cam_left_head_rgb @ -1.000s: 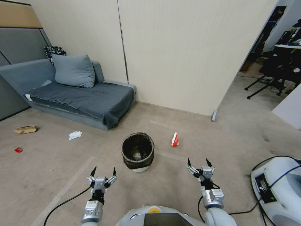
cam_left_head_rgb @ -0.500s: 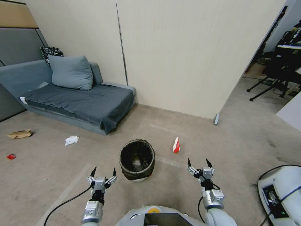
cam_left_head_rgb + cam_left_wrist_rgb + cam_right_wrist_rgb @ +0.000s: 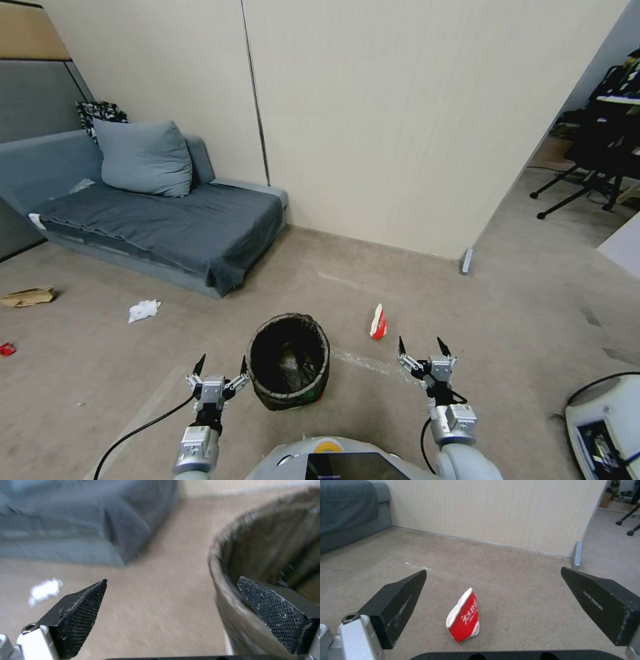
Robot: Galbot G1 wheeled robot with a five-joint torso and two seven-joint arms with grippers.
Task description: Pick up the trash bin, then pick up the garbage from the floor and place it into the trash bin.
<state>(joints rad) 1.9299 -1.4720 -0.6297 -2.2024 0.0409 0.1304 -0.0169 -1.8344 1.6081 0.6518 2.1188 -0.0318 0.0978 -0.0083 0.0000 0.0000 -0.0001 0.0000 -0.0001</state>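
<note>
Trash bin [image 3: 289, 361] between spread left gripper [image 3: 219, 366] and right gripper [image 3: 424, 347].

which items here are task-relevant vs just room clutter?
Job:
- trash bin, on the floor, between both grippers
- red-and-white cup, squashed
- white tissue
- tan paper bag
- small red scrap
- left gripper, right gripper, jaws open, empty

Lying about:
- sofa with cushion
- office chair
- white machine
</note>
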